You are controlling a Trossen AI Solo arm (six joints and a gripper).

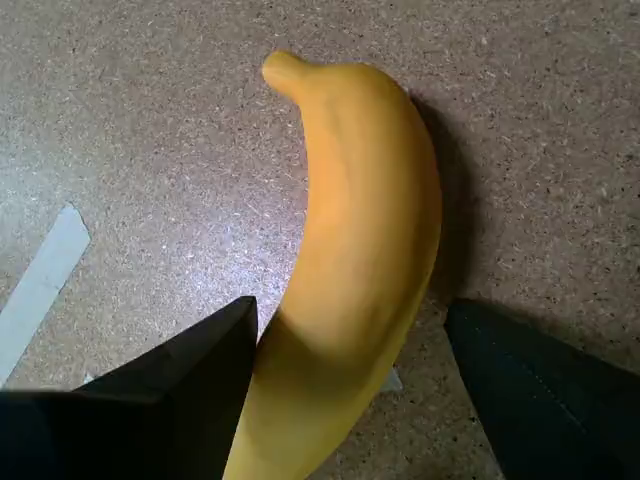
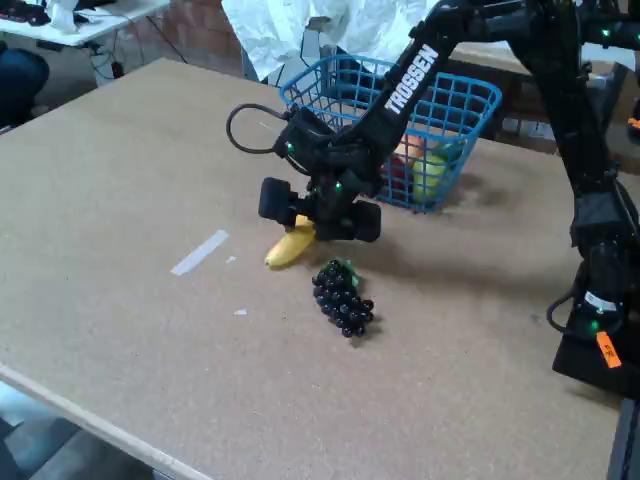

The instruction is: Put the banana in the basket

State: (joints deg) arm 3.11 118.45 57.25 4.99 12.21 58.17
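In the wrist view the gripper (image 1: 345,385) sits low over the banana (image 1: 365,250), its two dark fingers (image 1: 190,400) spread either side of the fruit; the left one is right against the peel, the right one stands clear of it. The banana lies flat on the speckled brown table (image 1: 150,120), beside a strip of pale tape (image 1: 40,285). In the fixed view, a dark grape bunch (image 2: 343,298) lies nearest, just in front of the banana (image 2: 290,247) and the gripper (image 2: 322,218). Farther back stands the blue wire basket (image 2: 465,100), apart from the banana, with a few round fruits (image 2: 425,172) inside.
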